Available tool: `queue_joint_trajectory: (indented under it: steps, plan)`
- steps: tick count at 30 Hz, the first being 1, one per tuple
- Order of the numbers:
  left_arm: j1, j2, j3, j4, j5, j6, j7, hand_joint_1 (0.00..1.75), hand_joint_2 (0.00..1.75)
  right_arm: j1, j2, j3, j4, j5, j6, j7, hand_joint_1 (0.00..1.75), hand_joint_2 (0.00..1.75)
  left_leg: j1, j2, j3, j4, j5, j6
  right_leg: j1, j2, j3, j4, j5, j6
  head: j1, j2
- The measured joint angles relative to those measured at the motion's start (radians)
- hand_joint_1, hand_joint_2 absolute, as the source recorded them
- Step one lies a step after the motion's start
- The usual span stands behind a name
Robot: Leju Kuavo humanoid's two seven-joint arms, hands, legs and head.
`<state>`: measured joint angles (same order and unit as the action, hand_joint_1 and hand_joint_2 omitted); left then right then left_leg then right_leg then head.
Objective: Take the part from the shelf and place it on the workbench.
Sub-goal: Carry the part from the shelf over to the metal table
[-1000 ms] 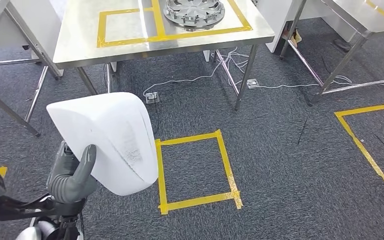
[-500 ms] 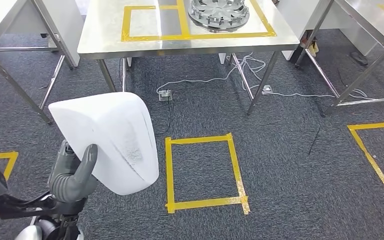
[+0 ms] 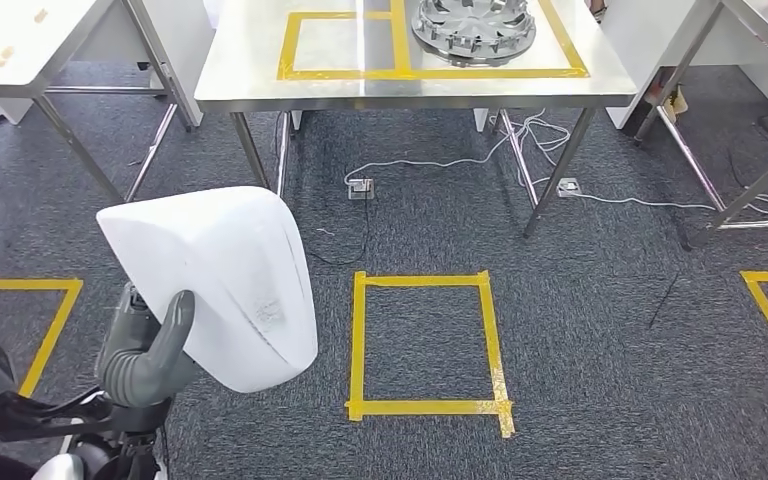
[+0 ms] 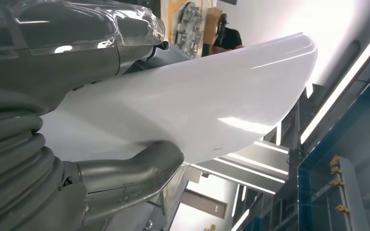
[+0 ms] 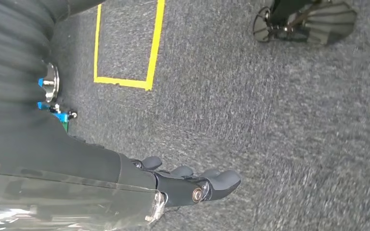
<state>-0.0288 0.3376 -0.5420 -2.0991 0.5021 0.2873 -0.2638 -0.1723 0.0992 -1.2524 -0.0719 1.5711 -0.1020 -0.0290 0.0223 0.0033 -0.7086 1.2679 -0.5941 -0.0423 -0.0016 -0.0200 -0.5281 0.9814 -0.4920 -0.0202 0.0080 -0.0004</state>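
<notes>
One left hand (image 3: 145, 350) holds the big white part (image 3: 222, 280), with its thick grey thumb pressed on the smooth, rounded shell. The part sits above the hand, out over the dark grey carpet (image 3: 600, 330). The right hand (image 5: 192, 185) hangs over the carpet with nothing in it, its fingers lying fairly straight. A yellow tape square (image 3: 426, 345) is on the floor nearby. Farther off stands the shiny metal workbench (image 3: 250, 70), with a round metal wheel piece (image 3: 474, 25) on it.
</notes>
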Motion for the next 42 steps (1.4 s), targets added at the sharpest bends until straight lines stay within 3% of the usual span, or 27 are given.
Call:
queue_joint_trajectory:
  steps: [3,5,7,9,12,17,22,25,42]
  plan:
    - [0.000,0.000,0.000,0.000,0.000,0.000,0.000,1.75,1.75,-0.002,0.003,0.000,0.000,0.000,0.001,0.001,0.00,1.75,0.002,0.009,0.091,-0.159,0.074,-0.002,-0.002,-0.007,-0.006,0.020,-0.011,0.016,-0.002,0.000]
    - [0.001,0.000,0.000,0.000,0.000,0.000,0.001,1.75,1.75,-0.004,0.002,0.000,0.000,0.000,0.001,0.005,0.00,1.75,0.001,0.012,0.123,-0.219,0.082,0.012,0.001,-0.008,-0.012,0.032,-0.021,0.024,-0.001,0.000]
    - [0.002,0.000,0.000,-0.001,0.000,0.000,0.002,1.75,1.75,-0.004,0.002,0.000,0.000,0.000,0.001,0.009,0.00,1.75,0.000,0.010,0.123,-0.222,0.081,0.026,0.003,-0.008,-0.015,0.036,-0.025,0.005,0.002,0.000]
    - [0.003,0.000,0.000,-0.001,0.000,0.000,0.002,1.75,1.75,-0.002,0.002,0.000,0.000,0.000,0.000,0.011,0.00,1.75,-0.002,0.009,0.124,-0.223,0.081,0.029,0.003,-0.007,-0.015,0.036,-0.023,-0.015,0.004,0.000]
    - [0.003,0.000,0.000,-0.001,0.000,0.000,0.005,1.75,1.75,-0.002,0.002,0.000,0.000,0.000,-0.002,0.011,0.00,1.75,-0.006,0.007,0.124,-0.223,0.080,0.035,0.001,-0.007,-0.012,0.032,-0.019,-0.018,0.004,0.000]
    - [0.003,0.000,0.000,-0.001,0.001,0.005,0.012,1.75,1.75,-0.002,0.002,0.000,0.000,0.000,-0.003,0.011,0.00,1.75,-0.008,0.000,0.125,-0.222,0.078,0.044,0.001,-0.008,-0.006,0.025,-0.017,-0.011,0.004,0.000]
    - [0.003,0.000,0.000,-0.001,0.003,0.006,0.014,1.75,1.75,-0.002,0.002,0.000,0.000,0.000,-0.003,0.011,0.00,1.75,-0.011,-0.001,0.125,-0.221,0.075,0.047,-0.005,-0.008,-0.003,0.020,-0.019,0.031,0.004,0.000]
    - [0.003,0.000,0.000,-0.001,0.006,0.006,0.017,1.75,1.75,-0.002,0.002,0.000,0.000,0.000,-0.003,0.011,0.00,1.75,-0.013,-0.001,0.125,-0.221,0.075,0.048,-0.008,-0.008,-0.003,0.020,-0.021,0.044,0.004,0.000]
    - [0.003,0.000,0.000,0.000,0.012,0.005,0.029,1.75,1.75,-0.002,0.002,0.000,0.000,0.000,-0.003,0.011,0.00,1.75,-0.012,-0.001,0.126,-0.223,0.075,0.048,-0.008,-0.009,-0.003,0.022,-0.023,0.047,0.004,0.000]
